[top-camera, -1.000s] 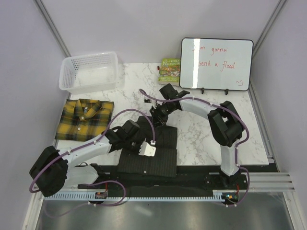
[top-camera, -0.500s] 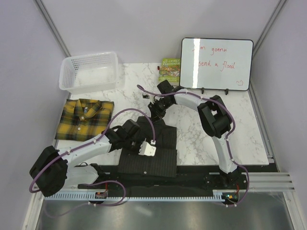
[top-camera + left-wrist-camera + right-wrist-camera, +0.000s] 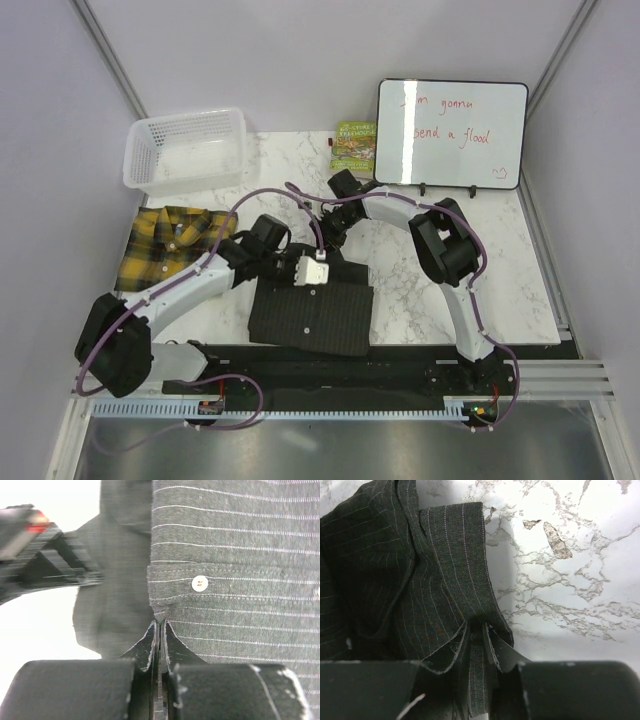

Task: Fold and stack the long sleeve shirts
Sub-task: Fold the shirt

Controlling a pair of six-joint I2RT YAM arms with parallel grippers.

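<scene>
The dark pinstripe shirt (image 3: pixel 310 312) lies as a folded block at the table's middle front. My left gripper (image 3: pixel 327 267) is at its far edge, shut on the cloth. The left wrist view shows those jaws (image 3: pixel 159 624) pressed together at the button placket of the striped cloth (image 3: pixel 235 555), beside a white button (image 3: pixel 200 583). My right gripper (image 3: pixel 335 243) hangs just beyond, shut on a fold of the same shirt (image 3: pixel 445 570); a strip of cloth runs between its fingers (image 3: pixel 477 630). The yellow plaid shirt (image 3: pixel 175 247) lies folded at the left, untouched.
A white mesh basket (image 3: pixel 186 150) stands at the back left. A whiteboard (image 3: pixel 452 133) and a green book (image 3: pixel 354 145) are propped at the back. A small dark item (image 3: pixel 303 203) lies on the marble top (image 3: pixel 420 290). A black strip (image 3: pixel 380 365) borders the near edge.
My left gripper has kept hold of the shirt's folded edge and drawn it away from the table's near edge, bringing the cloth along; the shirt now lies flatter and more compact. The right gripper has lowered slightly.
</scene>
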